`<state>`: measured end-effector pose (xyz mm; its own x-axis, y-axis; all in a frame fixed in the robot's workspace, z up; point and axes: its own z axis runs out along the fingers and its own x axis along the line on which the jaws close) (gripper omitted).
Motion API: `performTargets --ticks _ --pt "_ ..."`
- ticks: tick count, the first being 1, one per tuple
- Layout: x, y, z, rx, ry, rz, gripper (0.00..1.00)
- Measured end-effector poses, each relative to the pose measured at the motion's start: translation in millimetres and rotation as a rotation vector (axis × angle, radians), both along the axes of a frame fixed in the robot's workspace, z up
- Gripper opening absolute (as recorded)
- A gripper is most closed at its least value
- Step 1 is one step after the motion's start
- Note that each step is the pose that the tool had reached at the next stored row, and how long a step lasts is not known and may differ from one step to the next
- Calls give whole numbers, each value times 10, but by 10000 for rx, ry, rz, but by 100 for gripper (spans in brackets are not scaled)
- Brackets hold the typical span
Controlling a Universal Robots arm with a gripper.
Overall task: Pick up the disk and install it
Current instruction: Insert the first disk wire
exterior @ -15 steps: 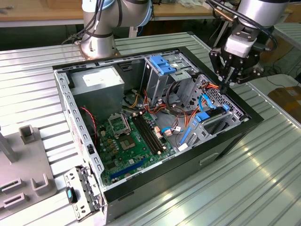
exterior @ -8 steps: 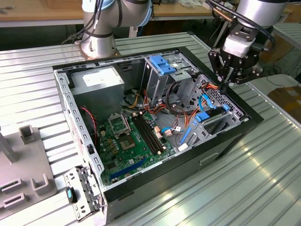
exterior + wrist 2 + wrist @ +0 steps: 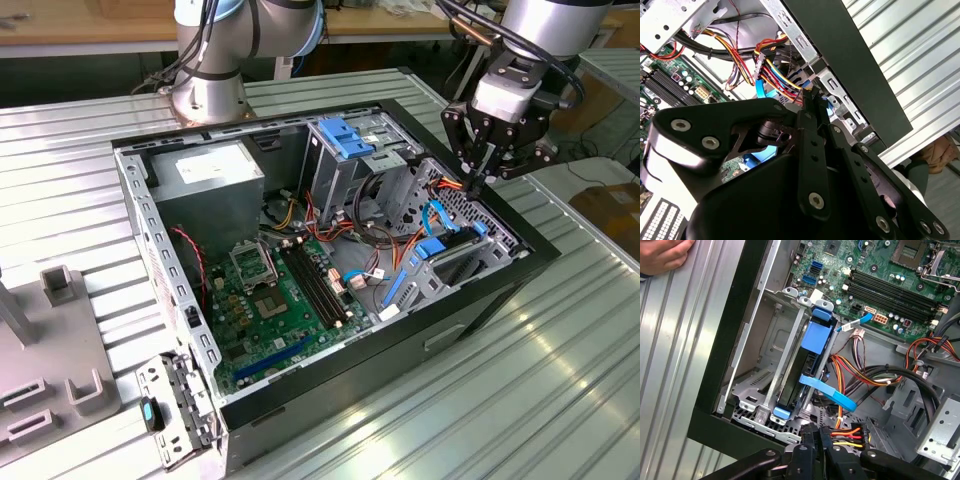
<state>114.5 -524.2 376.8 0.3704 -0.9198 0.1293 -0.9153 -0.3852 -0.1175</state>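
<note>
No text, number or sign can be read in these pictures. The grey power supply box [image 3: 210, 170] in the exterior view has a pale label on its top, but the print on it is too small to make out. The motherboard [image 3: 890, 275] in the first wrist view has small white markings near its sockets and chips; they are too fine to tell any letter. A small white tag [image 3: 846, 327] sits on a cable near the disk [image 3: 800, 375], and its print is also not legible.
</note>
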Motion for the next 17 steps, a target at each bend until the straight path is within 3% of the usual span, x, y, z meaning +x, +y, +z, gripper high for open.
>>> performTargets --ticks 17 --pt "-4 0 0 0 0 -197 16"
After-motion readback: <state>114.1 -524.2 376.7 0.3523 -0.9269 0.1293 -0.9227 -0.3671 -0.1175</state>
